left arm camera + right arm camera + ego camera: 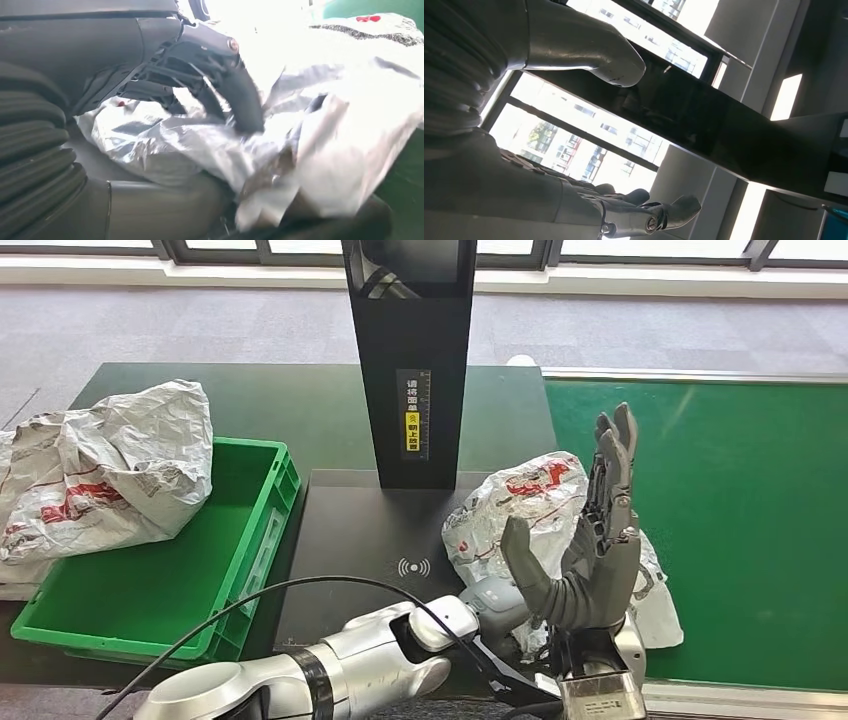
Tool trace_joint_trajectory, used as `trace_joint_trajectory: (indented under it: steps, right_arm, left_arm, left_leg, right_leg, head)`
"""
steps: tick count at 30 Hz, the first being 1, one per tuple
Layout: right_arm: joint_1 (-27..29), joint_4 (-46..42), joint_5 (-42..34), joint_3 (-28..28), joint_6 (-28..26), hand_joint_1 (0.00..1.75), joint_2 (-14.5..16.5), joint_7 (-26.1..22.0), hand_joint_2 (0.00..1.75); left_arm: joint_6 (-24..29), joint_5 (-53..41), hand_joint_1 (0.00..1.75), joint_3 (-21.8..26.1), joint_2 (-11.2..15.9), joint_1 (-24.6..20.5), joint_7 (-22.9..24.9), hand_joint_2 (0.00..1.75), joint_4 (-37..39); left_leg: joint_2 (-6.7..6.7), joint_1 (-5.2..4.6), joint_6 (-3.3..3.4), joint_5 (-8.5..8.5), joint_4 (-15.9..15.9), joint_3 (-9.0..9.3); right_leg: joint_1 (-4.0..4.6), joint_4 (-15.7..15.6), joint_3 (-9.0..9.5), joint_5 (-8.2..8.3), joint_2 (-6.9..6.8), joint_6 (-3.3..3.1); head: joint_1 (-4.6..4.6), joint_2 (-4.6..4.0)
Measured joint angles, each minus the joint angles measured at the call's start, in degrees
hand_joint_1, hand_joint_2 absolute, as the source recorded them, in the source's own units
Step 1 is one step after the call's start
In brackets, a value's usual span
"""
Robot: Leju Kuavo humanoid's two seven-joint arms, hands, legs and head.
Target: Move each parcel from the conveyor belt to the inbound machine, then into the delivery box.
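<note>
- The green conveyor belt fills the right side of the bench; no parcel lies out on its middle.
- The green box sits at the bench's left edge with one crumpled parcel draped over its far left rim, so I judge that one delivered.
- The black scanning machine stands between box and belt, its plate mostly bare.
- A second parcel straddles the plate's right edge and the belt's near left corner; it looks part-way onto the machine, with the box still to come.
- My right hand stands upright beside it, fingers straight, thumb apart, holding nothing.
- My left hand curls dark fingers onto the bag's wrinkled plastic; whether they actually pinch it I cannot tell.
</note>
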Motion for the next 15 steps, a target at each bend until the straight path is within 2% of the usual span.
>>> trace_joint_trajectory:
  steps: [9, 15]
  right_arm:
    - [0.0, 0.1, 0.0, 0.0, 0.0, 0.0, -0.3, 0.0, 1.75]
    - [0.0, 0.1, 0.3, 0.0, 0.0, 0.0, -0.3, 0.0, 1.75]
  left_arm:
    - [0.7, 0.0, 1.75, 0.0, 0.0, 0.0, 0.0, 1.75, 0.7]
    - [6.4, 1.5, 1.75, 0.3, 0.0, 0.0, -0.7, 1.75, 0.9]
  left_leg:
    - [-0.02, 0.0, -0.01, -0.03, 0.0, -0.11]
    - [-0.02, 0.0, -0.01, -0.03, 0.0, -0.15]
  right_leg:
    - [0.0, 0.0, -0.1, -0.02, 0.0, 0.0]
    - [-0.01, 0.0, -0.13, -0.02, 0.0, 0.01]
  head:
    - [0.0, 0.0]
    - [0.0, 0.0]
